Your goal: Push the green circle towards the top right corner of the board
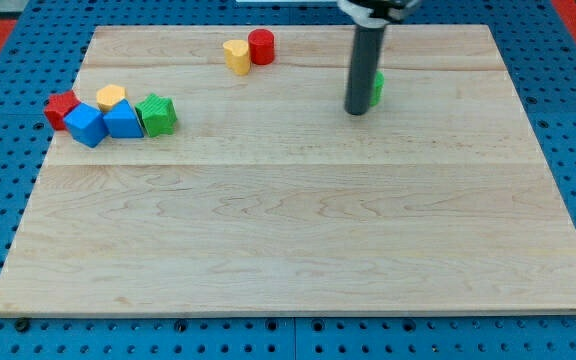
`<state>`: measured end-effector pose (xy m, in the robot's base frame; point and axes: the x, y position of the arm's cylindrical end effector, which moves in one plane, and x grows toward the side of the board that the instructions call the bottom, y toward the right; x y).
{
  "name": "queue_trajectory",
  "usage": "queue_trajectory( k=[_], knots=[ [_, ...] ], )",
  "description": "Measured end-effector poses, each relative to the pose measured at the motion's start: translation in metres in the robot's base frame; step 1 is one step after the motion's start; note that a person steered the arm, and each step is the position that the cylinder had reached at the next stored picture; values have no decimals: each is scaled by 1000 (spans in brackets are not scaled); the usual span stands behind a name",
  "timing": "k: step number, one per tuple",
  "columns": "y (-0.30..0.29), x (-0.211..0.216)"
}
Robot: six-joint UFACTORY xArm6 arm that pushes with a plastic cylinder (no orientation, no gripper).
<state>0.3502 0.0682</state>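
The green circle (378, 87) lies on the wooden board (298, 220) right of centre near the view's top; only its right edge shows, the rest is hidden behind my dark rod. My tip (357, 111) rests on the board right against the green circle's left and lower side. The board's top right corner (488, 28) lies up and to the right of both.
A yellow heart (236, 55) and a red cylinder (261, 46) touch near the top centre. At the left, a cluster: red block (60, 108), yellow block (111, 97), blue cube (86, 124), blue triangle (123, 120), green star (156, 114).
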Motion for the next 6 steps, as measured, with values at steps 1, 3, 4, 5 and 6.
queue_trajectory(
  k=[1,3,4,5,6],
  knots=[
    [15,-6],
    [69,-45],
    [42,-46],
    [69,-65],
    [74,-72]
  ],
)
